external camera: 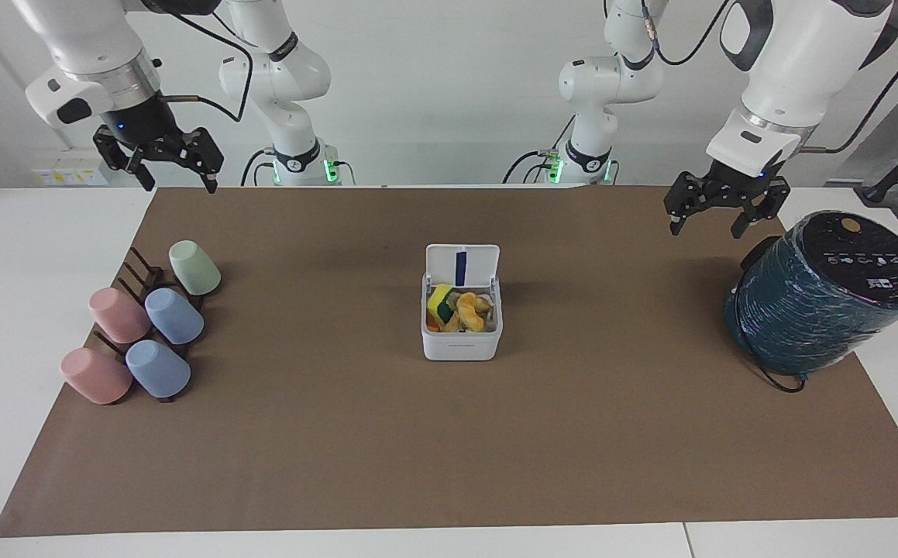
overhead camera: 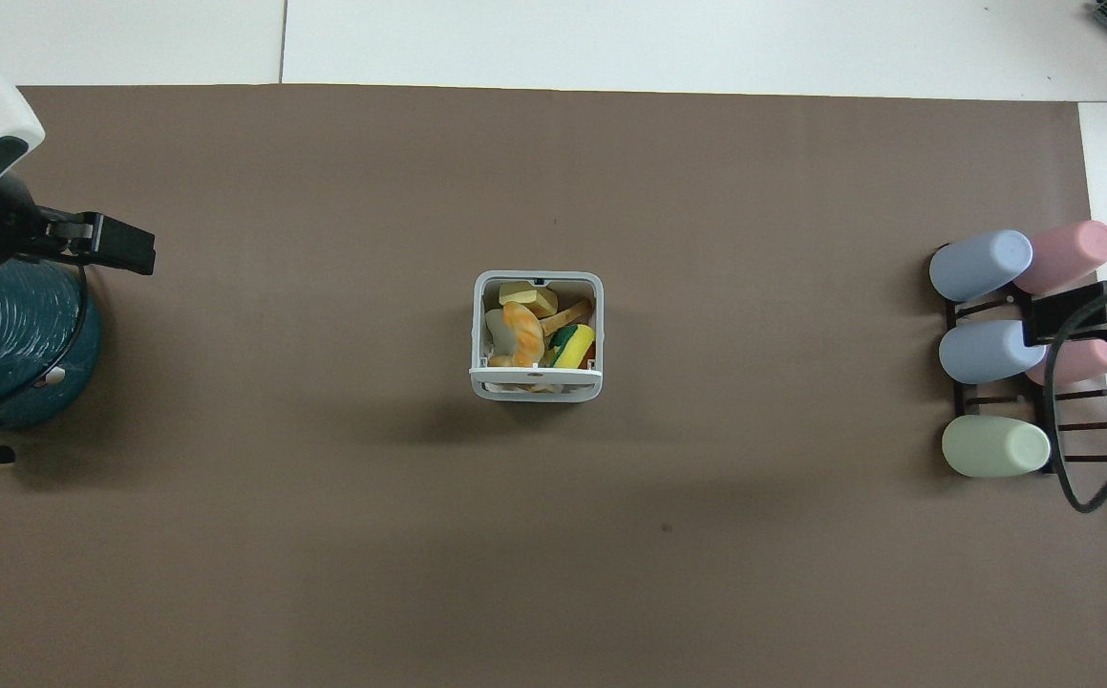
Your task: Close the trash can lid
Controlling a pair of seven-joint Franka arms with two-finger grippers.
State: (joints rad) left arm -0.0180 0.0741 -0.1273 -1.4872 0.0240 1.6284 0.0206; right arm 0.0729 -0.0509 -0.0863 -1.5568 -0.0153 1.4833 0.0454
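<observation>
Facing view shows you the trash can [external camera: 461, 337] with its lid [external camera: 462, 264] upright, both the left gripper [external camera: 717, 218] and the right gripper [external camera: 177, 172] released, grasping nothing.

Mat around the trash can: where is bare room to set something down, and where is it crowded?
Bare mat lies on every side of the trash can: toward the cup rack, toward the teal cylinder, and farther from the robots. Crowding is only at the two ends, where the left gripper and right gripper hang open.
</observation>
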